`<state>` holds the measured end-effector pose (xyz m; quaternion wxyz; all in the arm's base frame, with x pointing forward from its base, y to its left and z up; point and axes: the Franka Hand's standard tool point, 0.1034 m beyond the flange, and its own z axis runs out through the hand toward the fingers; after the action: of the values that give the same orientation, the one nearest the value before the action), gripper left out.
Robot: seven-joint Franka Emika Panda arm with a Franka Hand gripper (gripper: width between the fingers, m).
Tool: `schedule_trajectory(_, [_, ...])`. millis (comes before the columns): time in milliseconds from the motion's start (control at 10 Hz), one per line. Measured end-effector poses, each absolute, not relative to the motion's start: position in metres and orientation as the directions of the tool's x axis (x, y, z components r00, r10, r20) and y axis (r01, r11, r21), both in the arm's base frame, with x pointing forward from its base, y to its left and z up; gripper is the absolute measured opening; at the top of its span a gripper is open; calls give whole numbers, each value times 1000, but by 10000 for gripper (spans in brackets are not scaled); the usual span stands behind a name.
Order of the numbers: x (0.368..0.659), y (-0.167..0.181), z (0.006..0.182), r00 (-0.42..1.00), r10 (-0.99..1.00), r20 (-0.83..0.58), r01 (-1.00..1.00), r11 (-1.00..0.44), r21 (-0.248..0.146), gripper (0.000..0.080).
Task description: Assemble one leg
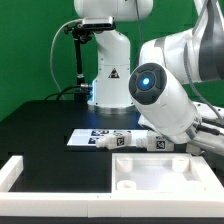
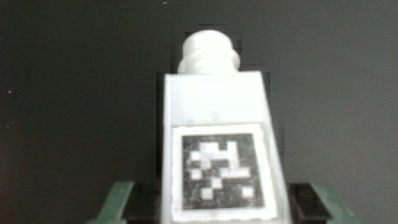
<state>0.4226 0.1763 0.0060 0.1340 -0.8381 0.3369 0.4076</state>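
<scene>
- While the leg [image 2: 217, 130] is held between the two fingers [image 2: 121, 200] of the tool [image 2: 214, 205], its long axis is seen from the wrist pointing away from the camera.
- The tool is closed narrowly on the leg, with one finger at each side of its squared body.
- A black-and-white tag [image 2: 222, 168] is carried on the upward face of the leg, and a rounded tip [image 2: 208, 50] is seen at its far end.
- In the exterior view the leg is mostly hidden behind the arm.
- Just beside that far end, only the bare black tabletop [image 1: 50, 125] is seen.
- Nearer the camera, a white slab [image 1: 165, 178] lies below the leg.
- A white border frame [image 1: 20, 170] is seen at the exterior view's left.
</scene>
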Motion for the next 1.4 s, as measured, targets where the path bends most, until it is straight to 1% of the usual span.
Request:
schedule_trajectory(100, [428, 174, 15, 456, -454, -766, -672, -740, 39, 284])
schedule_trajectory(200, [435, 170, 40, 467, -436, -769, -667, -745, 18, 284])
schedule_trajectory(300, [450, 161, 65, 499, -431, -752, -666, -746, -14, 284])
schedule_trajectory(400, [467, 150, 86, 551, -442, -708, -655, -754, -39, 284])
schedule_trajectory(500, [489, 133, 112, 602, -457, -654, -654, -753, -76, 284])
schedule_trajectory(600, [512, 116, 121, 663, -497, -561, -652, -751, -105, 284])
schedule_trajectory(700, [526, 109, 124, 713, -515, -477, -630, -768, -112, 284])
schedule_trajectory(800, [534, 110, 126, 756, -516, -403, -599, -793, -110, 285])
schedule_trajectory(1100, [538, 120, 123, 794, -569, -213, -602, -783, -154, 285])
schedule_trajectory(1200, [538, 112, 114, 814, -556, -168, -579, -798, -166, 285])
schedule_trajectory(1300, [550, 103, 115, 826, -554, -109, -564, -808, -171, 285])
schedule_trajectory(1400, [563, 96, 124, 837, -546, -37, -542, -819, -187, 285])
